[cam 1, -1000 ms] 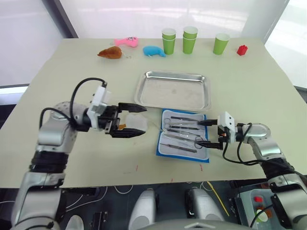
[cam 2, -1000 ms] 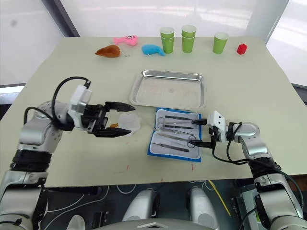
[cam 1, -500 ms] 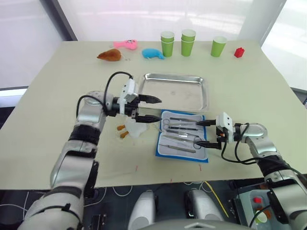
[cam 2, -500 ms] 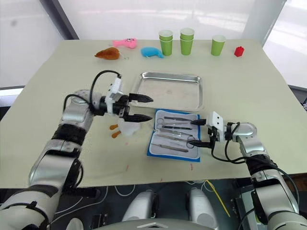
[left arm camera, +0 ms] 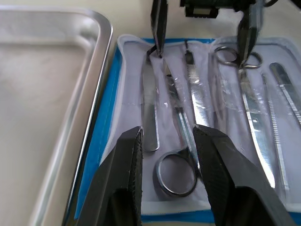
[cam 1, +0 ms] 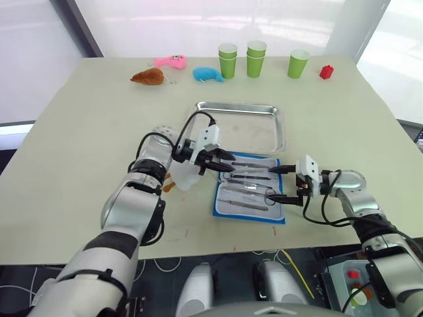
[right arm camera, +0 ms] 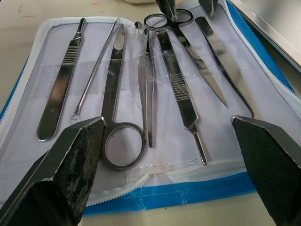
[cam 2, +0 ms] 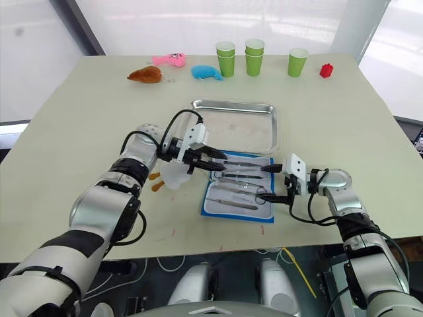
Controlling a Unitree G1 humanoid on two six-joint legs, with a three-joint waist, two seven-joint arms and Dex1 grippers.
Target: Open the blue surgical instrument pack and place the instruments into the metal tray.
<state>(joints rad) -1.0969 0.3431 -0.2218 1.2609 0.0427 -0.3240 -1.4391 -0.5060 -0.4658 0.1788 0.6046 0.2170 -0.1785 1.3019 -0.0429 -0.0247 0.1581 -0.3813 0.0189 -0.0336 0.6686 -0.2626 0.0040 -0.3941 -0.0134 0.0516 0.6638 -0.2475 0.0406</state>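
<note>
The blue surgical instrument pack [cam 1: 250,189] lies open on the desk [cam 1: 79,132], just beside the near rim of the empty metal tray [cam 1: 241,125]. Its instruments [right arm camera: 141,80] remain under the clear pocket strips. The left tool [left arm camera: 164,155], fingers spread, straddles the scissors [left arm camera: 181,141] nearest the tray, positioned for a pick. The right tool [cam 1: 273,183], fingers wide apart, sits at the pack's opposite edge, probably to steady it.

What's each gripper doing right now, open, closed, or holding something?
Left gripper: open, empty, over the pack by a scissors ring.
Right gripper: open wide, empty, at the pack's other side.
</note>
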